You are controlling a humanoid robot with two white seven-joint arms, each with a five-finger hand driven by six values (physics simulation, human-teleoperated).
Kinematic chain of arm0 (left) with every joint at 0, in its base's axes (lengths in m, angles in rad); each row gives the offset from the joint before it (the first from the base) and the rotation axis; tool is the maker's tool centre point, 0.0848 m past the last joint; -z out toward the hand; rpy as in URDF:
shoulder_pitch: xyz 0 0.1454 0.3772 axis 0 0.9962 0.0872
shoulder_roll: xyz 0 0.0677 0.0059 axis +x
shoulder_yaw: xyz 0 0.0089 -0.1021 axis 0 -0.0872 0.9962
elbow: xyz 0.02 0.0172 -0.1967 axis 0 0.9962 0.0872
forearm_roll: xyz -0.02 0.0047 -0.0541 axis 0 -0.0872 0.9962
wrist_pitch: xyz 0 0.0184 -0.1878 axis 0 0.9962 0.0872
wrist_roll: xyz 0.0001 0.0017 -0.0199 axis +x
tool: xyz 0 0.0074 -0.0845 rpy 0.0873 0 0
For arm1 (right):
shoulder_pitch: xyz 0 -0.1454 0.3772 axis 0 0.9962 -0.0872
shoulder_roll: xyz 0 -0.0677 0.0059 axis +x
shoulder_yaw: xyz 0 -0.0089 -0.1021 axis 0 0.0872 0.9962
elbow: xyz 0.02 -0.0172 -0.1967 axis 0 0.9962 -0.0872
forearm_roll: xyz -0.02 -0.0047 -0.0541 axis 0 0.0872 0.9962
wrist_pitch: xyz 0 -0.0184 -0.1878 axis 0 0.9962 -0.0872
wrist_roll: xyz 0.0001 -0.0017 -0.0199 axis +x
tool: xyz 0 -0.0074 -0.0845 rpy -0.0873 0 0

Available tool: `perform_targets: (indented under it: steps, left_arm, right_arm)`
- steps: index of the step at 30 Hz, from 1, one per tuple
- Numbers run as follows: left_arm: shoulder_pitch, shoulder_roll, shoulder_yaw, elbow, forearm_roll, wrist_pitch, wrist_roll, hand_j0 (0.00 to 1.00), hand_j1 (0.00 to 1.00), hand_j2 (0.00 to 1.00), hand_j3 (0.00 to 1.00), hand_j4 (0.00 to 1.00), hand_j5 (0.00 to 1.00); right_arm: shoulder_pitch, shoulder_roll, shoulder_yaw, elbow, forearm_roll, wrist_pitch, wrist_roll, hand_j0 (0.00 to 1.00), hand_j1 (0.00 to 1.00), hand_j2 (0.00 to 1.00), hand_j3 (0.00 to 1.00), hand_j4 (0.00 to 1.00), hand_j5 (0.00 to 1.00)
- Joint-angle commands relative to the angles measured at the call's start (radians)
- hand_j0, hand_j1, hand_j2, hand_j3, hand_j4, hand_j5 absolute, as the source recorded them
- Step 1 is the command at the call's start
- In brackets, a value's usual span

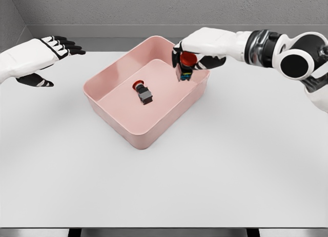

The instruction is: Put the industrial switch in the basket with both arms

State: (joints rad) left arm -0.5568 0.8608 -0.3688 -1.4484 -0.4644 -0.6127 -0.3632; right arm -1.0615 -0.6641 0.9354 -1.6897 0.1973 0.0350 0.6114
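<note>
Presently, from my remote station, I log the following items on the pale grey flat surface (215,170).

Item one — a pink rectangular plastic basket (121,125) with rounded corners, set at an angle near the middle of the surface, slightly toward the far side.

Item two — a small industrial switch with a red round button and a dark grey body (143,93), lying on its side on the floor of the basket, roughly at its centre, button end toward the left.

Item three — a second industrial switch with a red mushroom button and a body bearing small coloured marks (185,66), held above the far right corner of the basket, over its rim. I cannot tell whether its lower end touches the rim.

Item four — my right hand (197,55), white with black fingers, its arm entering from the right edge. Its fingers are curled and clamped around the held switch, the red button showing between them.

Item five — my left hand (38,60), white with black fingertips, at the left edge of the view, well apart from the basket. Its fingers are spread and extended, gripping nothing; the palm faces roughly toward the basket, hovering above the surface.
</note>
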Motion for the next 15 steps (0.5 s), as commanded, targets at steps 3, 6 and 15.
perform_targets:
  steps: [3, 6, 15]
  left_arm:
    - [0.000, 0.000, 0.001, 0.000, 0.006, 0.002, 0.000, 1.00, 1.00, 1.00, 1.00, 1.00, 1.00]
    - [0.000, -0.002, 0.001, 0.000, 0.006, 0.002, 0.000, 1.00, 1.00, 1.00, 1.00, 1.00, 1.00]
    - [0.000, -0.002, 0.001, 0.000, 0.004, 0.002, -0.002, 1.00, 1.00, 1.00, 1.00, 1.00, 1.00]
  right_arm:
    - [-0.018, 0.083, 0.039, 0.056, 0.002, 0.042, -0.001, 0.52, 0.52, 0.52, 0.52, 0.52, 0.52]
    - [-0.046, 0.135, 0.068, 0.130, 0.002, 0.043, -0.001, 0.53, 0.53, 0.53, 0.53, 0.53, 0.53]
    - [-0.072, 0.201, 0.097, 0.242, 0.002, 0.103, -0.001, 1.00, 1.00, 1.00, 1.00, 1.00, 1.00]
